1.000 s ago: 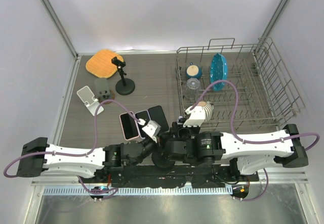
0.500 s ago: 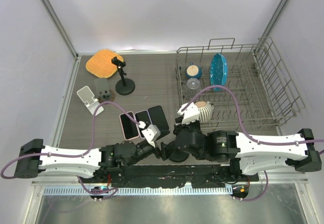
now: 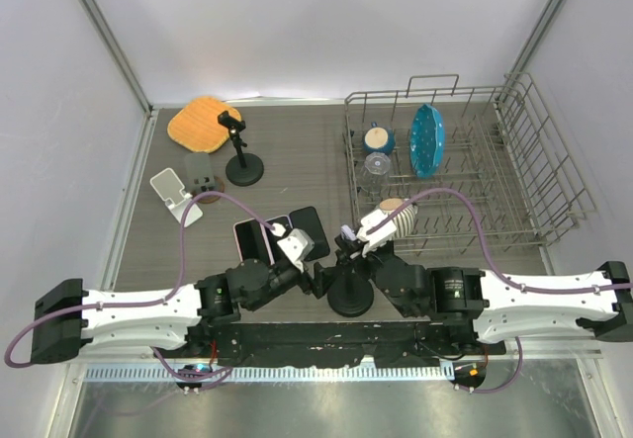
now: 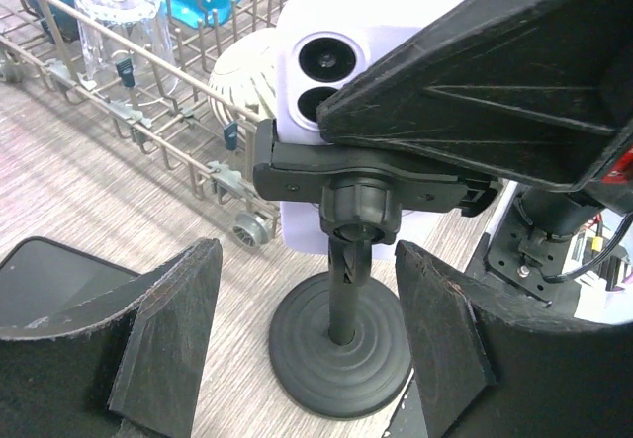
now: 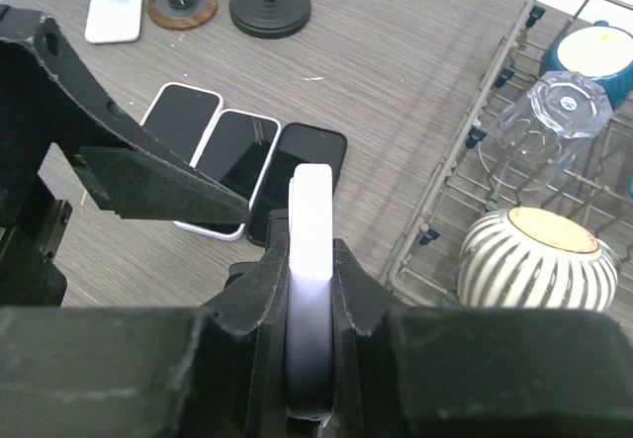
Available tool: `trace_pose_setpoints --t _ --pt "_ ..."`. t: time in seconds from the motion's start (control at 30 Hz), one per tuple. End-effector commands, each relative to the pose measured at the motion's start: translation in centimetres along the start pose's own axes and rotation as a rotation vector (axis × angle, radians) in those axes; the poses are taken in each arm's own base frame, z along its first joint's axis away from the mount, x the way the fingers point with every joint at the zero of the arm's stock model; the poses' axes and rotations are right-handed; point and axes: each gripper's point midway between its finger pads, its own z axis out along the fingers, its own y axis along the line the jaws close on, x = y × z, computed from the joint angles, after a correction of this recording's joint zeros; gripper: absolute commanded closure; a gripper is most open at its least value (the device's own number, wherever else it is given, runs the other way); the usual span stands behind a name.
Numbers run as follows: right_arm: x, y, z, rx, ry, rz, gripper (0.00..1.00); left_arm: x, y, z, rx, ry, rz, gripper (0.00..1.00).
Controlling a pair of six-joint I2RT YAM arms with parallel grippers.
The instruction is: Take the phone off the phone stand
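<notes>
While right gripper (image 5: 312, 290) jaws pinch the phone (image 5: 315, 211), left gripper (image 4: 307, 280) jaws, spread, flank the phone stand (image 4: 341, 344); next, probably lift clear.

Dish rack (image 3: 465, 176) beyond and three phones (image 3: 254, 242) at left hem the phone stand (image 3: 351, 298). The left gripper (image 4: 305, 260) straddles its post, and the right gripper (image 5: 312, 280) clamps the phone (image 5: 314, 211). Bare table (image 3: 297, 151) lies farther back.

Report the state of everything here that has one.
right gripper, shut on the phone
left gripper, open, straddling the phone stand post
phone, upright, not yet out of the clamp
phone stand, upright, clamp holding the phone
three spare phones, flat, screens dark
</notes>
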Motion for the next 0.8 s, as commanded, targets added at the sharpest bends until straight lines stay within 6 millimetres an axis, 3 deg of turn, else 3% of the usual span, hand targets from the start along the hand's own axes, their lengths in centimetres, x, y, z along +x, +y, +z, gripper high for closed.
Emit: trace_pose_setpoints --t 0.0,0.2,0.37,0.77 --pt "-1.4 1.5 0.0 -0.099 -0.086 0.049 0.99 -1.5 -0.1 -0.1 0.015 -0.032 0.009 0.26" --pt "-2.9 2.7 -0.3 -0.188 -0.188 0.054 0.99 -1.5 -1.3 -0.6 0.090 -0.021 0.039 0.25" --pt "-3.5 3.6 0.1 -0.220 -0.226 0.039 0.99 -1.5 -0.6 -0.9 0.065 -0.018 0.069 0.25" --pt "-1.9 4.2 0.6 -0.242 -0.228 0.062 0.99 0.0 1.6 -0.2 -0.052 0.013 0.123 0.33"
